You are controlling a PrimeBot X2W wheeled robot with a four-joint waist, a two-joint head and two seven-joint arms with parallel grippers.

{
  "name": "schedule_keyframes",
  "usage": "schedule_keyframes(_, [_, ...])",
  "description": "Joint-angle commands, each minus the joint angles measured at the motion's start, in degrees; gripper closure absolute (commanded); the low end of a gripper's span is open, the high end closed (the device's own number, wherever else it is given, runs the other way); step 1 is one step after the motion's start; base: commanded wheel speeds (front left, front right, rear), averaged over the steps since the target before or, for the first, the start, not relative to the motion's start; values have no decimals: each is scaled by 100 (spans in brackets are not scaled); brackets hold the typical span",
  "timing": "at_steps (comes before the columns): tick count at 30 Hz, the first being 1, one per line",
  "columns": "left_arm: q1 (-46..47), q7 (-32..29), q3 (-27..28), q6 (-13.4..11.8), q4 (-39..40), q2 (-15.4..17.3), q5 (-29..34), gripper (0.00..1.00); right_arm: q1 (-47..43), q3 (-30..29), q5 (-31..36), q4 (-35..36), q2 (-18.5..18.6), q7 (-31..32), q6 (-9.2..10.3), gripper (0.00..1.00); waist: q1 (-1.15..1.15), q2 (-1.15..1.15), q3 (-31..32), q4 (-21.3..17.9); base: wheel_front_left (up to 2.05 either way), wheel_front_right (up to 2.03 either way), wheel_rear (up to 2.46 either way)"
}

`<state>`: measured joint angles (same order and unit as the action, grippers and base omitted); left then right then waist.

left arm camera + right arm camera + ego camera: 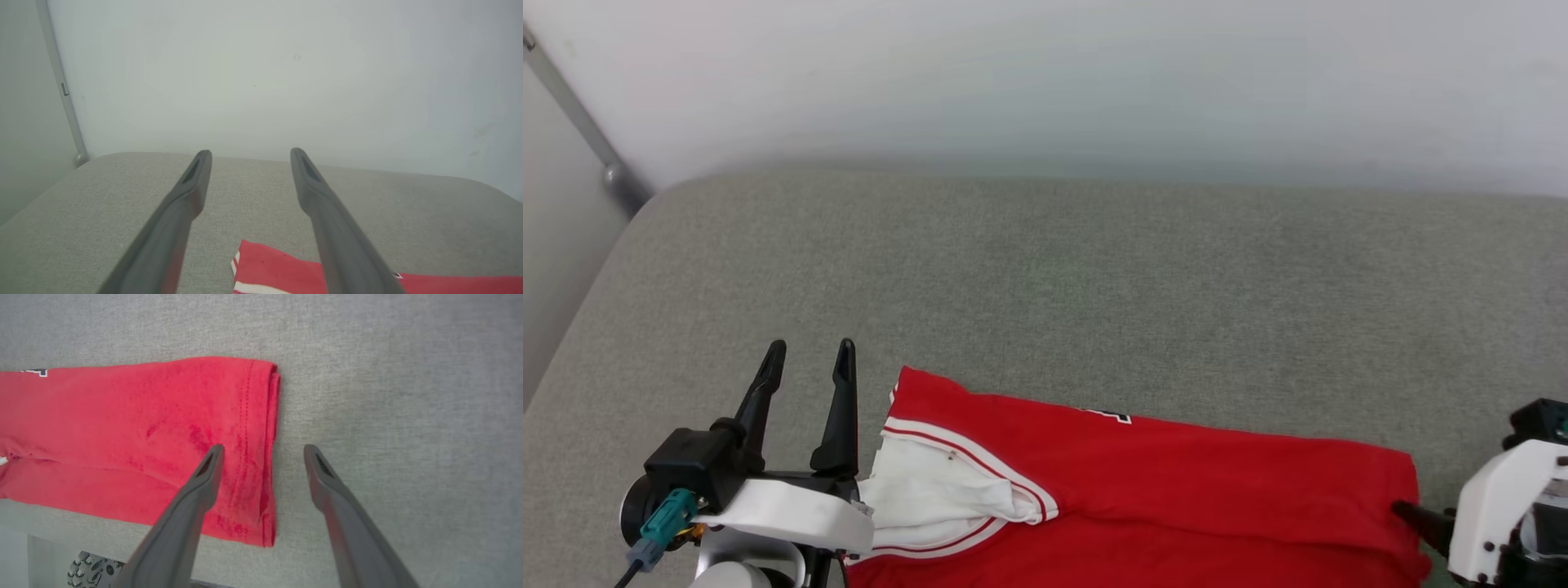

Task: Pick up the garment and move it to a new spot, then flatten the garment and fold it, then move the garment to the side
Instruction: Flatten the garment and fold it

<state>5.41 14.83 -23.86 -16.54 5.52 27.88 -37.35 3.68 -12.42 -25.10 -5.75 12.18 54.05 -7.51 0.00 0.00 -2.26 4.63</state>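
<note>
The garment (1176, 482) is laid as a long folded strip by the near edge of the cushion (1045, 269), between the left fingers (843, 408) and the right fingers (204, 477), both spread wide with nothing held, so the fold could be pulled open if only the top layer is pinched.

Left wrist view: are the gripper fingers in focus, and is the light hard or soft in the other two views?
Left wrist view: the left gripper's fingers blur toward the lens, tips sharper. Head view: soft, even light, the grey cushion's far edge hazy against the wall. Right wrist view: the red jersey's hem stitching is crisp, no glare.
</note>
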Motion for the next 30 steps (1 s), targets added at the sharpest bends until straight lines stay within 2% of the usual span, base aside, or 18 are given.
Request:
schedule_keyframes(1, [-40, 30, 14, 24, 31, -52, 75, 0, 186, 37, -11, -208, -100, 15, 5, 0, 0, 0, -132, 89, 0, 0, 0])
schedule_keyframes(9, [66, 40, 27, 95, 42, -140, 198, 0, 458, 213, -71, -1381, -336, 176, 5, 0, 0, 0, -376, 203, 0, 0, 0])
schedule_keyframes(10, [69, 40, 29, 105, 39, -147, 213, 0, 443, 234, -91, -1487, -372, 208, 5, 20, 0, 0, -390, 208, 0, 0, 0])
schedule_keyframes(12, [73, 41, 35, 119, 28, -162, 228, 0, 480, 294, -174, -1623, -403, 192, 5, 92, 0, 0, -399, 213, 0, 0, 0])
schedule_keyframes(13, [67, 42, 42, 121, 23, -164, 231, 0, 495, 331, -207, -1647, -406, 163, 4, 100, 0, 0, -394, 206, 0, 0, 0])
schedule_keyframes(16, [2, 43, 61, 107, -3, -150, 224, 0, 617, 425, -289, -1650, -320, 26, 4, 100, 0, 0, -323, 162, 0, 0, 0])
schedule_keyframes(24, [-165, -78, -5, 42, -45, -19, 270, 0, 935, 682, -516, -1471, 196, -345, 4, 100, 0, 0, -58, 36, 0, 0, 0])
schedule_keyframes(30, [-195, -168, -42, -19, 15, 14, 292, 0, 1083, 462, -386, -1391, 528, -302, 4, 100, 0, 0, 28, -64, 0, 0, 0])
